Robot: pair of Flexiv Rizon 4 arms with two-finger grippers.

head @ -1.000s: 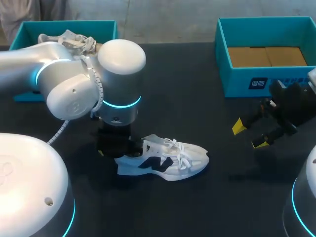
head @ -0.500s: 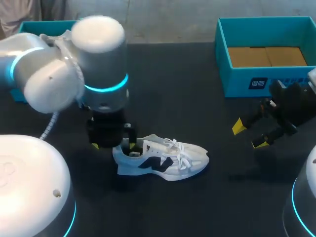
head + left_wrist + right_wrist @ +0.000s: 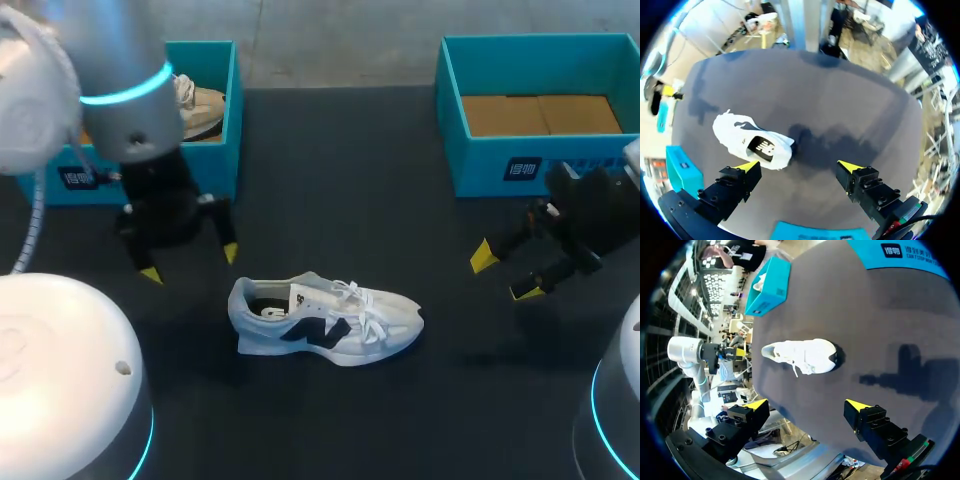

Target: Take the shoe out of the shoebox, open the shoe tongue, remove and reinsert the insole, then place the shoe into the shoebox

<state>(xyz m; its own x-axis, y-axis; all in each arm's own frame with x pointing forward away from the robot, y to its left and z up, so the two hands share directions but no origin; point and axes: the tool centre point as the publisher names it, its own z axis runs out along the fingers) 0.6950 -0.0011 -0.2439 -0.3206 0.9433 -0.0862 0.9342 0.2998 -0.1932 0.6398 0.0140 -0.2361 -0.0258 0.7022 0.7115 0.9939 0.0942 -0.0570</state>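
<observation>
- Left gripper: its fingers are spread wide with nothing between them. It hangs above the table, clear of every object. In the left wrist view both yellow tips show, but the finger bases are cut off by the black rim.
- White shoe: it lies on its sole on the table, ahead of the left gripper and nearer one of its fingers, touching neither. The heel end faces the left gripper and the toe faces the right gripper. The opening is dark, but the insole with its printed logo can be made out.
- Right gripper: it is likewise wide open and empty, well apart from the shoe, which lies ahead of it between the lines of its fingers. Its arm is cut off at the head view's edge.
- Left shoebox: it sits behind the left gripper, largely hidden by that arm. A beige shoe inside it is only partly seen.
- Right shoebox: it stands beside the right gripper and shows a brown cardboard floor. Its near right corner is cut off.
</observation>
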